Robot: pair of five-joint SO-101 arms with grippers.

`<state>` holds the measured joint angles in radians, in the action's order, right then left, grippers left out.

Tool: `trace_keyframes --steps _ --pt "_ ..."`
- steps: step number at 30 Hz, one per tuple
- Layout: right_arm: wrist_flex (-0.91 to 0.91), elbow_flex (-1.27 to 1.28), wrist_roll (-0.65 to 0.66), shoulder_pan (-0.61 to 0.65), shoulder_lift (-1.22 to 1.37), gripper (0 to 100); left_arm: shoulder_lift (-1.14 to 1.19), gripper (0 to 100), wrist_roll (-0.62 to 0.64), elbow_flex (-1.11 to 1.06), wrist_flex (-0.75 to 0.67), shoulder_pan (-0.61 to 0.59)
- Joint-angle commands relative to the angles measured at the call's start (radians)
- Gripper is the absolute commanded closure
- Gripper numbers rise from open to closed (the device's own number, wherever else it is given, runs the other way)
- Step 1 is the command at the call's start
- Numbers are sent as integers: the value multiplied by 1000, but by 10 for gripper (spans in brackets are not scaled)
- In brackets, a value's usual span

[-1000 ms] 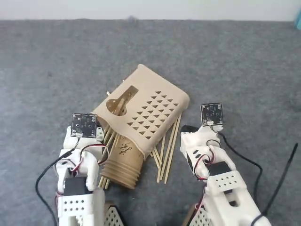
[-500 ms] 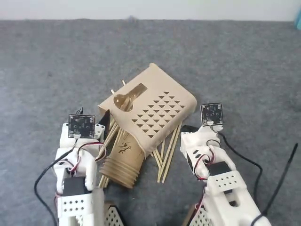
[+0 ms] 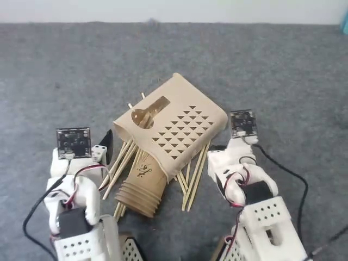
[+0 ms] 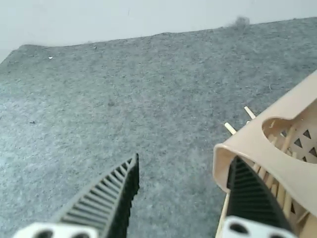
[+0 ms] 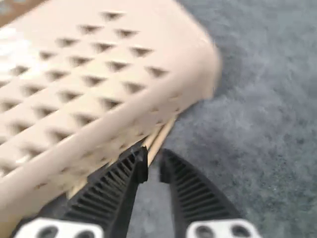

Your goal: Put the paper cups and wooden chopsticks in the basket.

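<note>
A beige basket (image 3: 176, 128) with triangle holes lies on its side mid-table. A stack of brown paper cups (image 3: 142, 185) sticks out of its near opening. Several wooden chopsticks (image 3: 193, 176) fan out underneath the basket. My left gripper (image 3: 109, 152) sits left of the basket's rim and is open; in the left wrist view the left gripper (image 4: 183, 173) has one finger (image 4: 245, 191) in front of the basket's rim (image 4: 257, 144). My right gripper (image 3: 213, 149) is at the basket's right side. The right gripper (image 5: 153, 161) is shut, with a chopstick end (image 5: 161, 135) just ahead of its tips.
Grey carpet (image 3: 272, 70) covers the table, with open room behind and to both sides of the basket. Two chopstick tips (image 4: 230, 128) poke out past the basket's far rim. White perforated arm bases stand at the near edge.
The basket has turned and shifted slightly to the right. My left arm has drawn back to the left. The right arm has barely moved.
</note>
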<state>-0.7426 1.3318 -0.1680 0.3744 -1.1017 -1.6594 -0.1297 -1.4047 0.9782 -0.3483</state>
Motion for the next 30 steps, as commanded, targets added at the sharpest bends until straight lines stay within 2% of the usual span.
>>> trace_keyframes --steps 1,5,8,14,18,22,28,30 --pt "-214 -204 115 97 -74 850 12 724 17 85 43 -6" --pt "-262 -316 172 147 -67 851 15 724 60 101 43 -9" --pt "-262 -354 199 191 -51 848 100 724 72 157 37 -44" --pt "-214 -368 204 383 25 838 542 724 110 360 -57 -117" --pt "-136 -368 201 498 125 773 793 724 114 452 -107 -126" --pt "-30 -368 201 538 236 766 904 724 127 467 -189 -126" --pt "61 -370 213 570 352 766 1046 724 249 470 -296 -127" --pt "84 -370 276 565 383 766 1109 724 269 472 -328 -127"
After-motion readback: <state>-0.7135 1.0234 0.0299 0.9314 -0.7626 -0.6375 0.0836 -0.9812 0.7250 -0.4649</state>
